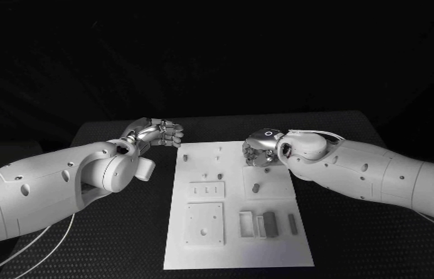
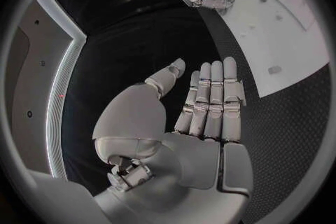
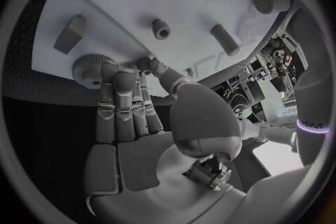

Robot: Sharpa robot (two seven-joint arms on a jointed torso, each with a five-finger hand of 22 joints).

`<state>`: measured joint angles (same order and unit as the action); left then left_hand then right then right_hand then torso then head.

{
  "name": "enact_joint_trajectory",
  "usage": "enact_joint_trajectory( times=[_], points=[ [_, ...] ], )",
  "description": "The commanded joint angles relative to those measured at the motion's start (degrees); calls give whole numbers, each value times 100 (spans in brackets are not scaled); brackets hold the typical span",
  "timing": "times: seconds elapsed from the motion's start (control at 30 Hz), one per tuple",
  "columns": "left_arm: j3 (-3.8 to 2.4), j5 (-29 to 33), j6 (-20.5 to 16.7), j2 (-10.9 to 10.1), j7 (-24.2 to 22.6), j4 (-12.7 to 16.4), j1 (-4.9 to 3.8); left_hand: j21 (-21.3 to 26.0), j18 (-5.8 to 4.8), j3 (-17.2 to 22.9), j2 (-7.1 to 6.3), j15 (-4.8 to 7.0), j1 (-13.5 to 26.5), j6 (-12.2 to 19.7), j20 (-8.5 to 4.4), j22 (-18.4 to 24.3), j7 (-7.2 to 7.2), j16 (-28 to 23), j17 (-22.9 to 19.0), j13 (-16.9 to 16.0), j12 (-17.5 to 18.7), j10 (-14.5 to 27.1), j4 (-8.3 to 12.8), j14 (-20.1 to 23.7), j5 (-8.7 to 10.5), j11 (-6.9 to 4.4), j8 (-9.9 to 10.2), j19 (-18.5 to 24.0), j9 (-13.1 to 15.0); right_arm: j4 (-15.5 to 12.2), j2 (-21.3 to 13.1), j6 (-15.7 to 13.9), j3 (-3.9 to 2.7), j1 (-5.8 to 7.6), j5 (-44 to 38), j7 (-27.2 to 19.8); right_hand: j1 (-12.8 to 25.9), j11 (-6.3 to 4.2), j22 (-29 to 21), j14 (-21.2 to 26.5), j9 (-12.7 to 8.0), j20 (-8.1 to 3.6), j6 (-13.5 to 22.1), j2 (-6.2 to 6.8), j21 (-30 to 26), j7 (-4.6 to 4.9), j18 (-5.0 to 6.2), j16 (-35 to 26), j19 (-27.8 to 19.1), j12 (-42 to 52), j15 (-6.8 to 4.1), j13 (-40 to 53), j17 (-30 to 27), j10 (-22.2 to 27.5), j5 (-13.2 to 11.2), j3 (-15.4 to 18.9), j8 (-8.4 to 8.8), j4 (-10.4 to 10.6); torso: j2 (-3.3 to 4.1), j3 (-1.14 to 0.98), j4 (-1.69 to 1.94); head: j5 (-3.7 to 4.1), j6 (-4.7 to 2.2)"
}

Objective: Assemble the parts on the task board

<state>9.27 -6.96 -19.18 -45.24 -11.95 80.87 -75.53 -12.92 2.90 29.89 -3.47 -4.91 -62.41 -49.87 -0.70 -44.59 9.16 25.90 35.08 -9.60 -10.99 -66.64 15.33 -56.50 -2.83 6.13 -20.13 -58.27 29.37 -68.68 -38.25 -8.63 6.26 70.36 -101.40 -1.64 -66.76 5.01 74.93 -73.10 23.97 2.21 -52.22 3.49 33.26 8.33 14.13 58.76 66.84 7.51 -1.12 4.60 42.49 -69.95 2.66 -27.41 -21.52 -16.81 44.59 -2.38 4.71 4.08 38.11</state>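
So the task board [image 1: 237,213] sits mid-table with its parts on it, like the small pegs [image 3: 162,28] near the far end. Right hand [image 1: 261,148] is over the board's far right corner, fingertips [image 3: 105,70] touching a round knurled part [image 3: 87,67]; can't tell if it's actually gripping it. Left hand [image 1: 155,133] hovers off the board's left side, fingers straight, holding nothing.

Glossy white rounded arm shells, silver segmented fingers [image 2: 213,95], thin white cable, dark screw dots

White task board [image 1: 237,254] flat at mid-table, small grey parts [image 1: 269,223] lying and standing on it.
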Motion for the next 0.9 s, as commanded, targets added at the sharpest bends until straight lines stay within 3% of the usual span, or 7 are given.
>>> enact_joint_trajectory(
  times=[0.03,0.3,0.37,0.53,0.77,0.9],
  points=[
    [-5,-23,79,12,-35,8,-8,16,100,-11,-3,-20,43,-12,6,-10,34,-28,7,-8,33,-3,-12,-34,-38,32,28,-6,-8,21,15,127,22,-22,-223,9,-21,-8,157,-21,10,-73,-73,-68,85,-7,87,72,2,11,-39,2,23,-82,22,-44,-38,6,15,-6,3,14,12],
    [-5,-23,79,-6,-23,21,-9,20,100,-11,-14,-22,50,-3,8,-14,38,-41,17,-10,43,-2,-13,-32,-38,34,39,-2,-11,71,68,41,46,-35,-457,104,-149,-63,152,12,25,-109,-202,-98,268,-58,87,209,-42,30,-90,39,65,-231,23,-110,-57,-3,20,-9,9,13,23],
    [-5,-23,80,-7,-23,23,-9,20,101,-10,-15,-22,50,-2,7,-14,38,-43,18,-10,45,-1,-13,-32,-38,34,40,-2,-11,62,75,-38,49,-37,-512,147,-310,-82,140,22,33,-101,-293,-38,306,-77,83,228,-45,54,-117,63,56,-320,26,-450,-76,75,20,-8,8,12,22],
    [-5,-23,79,-5,-26,26,-9,21,101,-8,-15,-22,50,-1,7,-16,39,-47,21,-11,47,-2,-12,-32,-39,34,43,-1,-12,24,82,-235,48,-37,-534,250,-112,-145,147,-48,55,-134,-449,-26,507,-124,87,359,23,67,-165,121,60,-475,22,-963,-93,27,26,-7,6,6,-1],
    [-5,-23,65,-11,-26,19,-9,22,102,-6,-16,-22,50,-1,8,-17,40,-51,26,-12,51,-3,-12,-33,-39,34,45,-1,-12,-215,38,-770,45,-34,-708,565,-42,-199,151,-93,99,-191,-566,41,698,-172,87,516,41,90,-221,182,91,-615,22,-1083,-132,13,37,-9,6,-7,-64],
    [-6,-23,64,-17,-26,20,-9,23,102,-5,-16,-22,50,-1,8,-18,40,-52,27,-13,52,-3,-12,-33,-39,34,46,-1,-12,-308,37,-857,42,0,-771,731,-31,-217,150,-92,111,-205,-606,68,764,-188,87,568,34,96,-238,200,105,-658,23,-1103,-143,13,40,-6,7,-13,-85]
  ],
)
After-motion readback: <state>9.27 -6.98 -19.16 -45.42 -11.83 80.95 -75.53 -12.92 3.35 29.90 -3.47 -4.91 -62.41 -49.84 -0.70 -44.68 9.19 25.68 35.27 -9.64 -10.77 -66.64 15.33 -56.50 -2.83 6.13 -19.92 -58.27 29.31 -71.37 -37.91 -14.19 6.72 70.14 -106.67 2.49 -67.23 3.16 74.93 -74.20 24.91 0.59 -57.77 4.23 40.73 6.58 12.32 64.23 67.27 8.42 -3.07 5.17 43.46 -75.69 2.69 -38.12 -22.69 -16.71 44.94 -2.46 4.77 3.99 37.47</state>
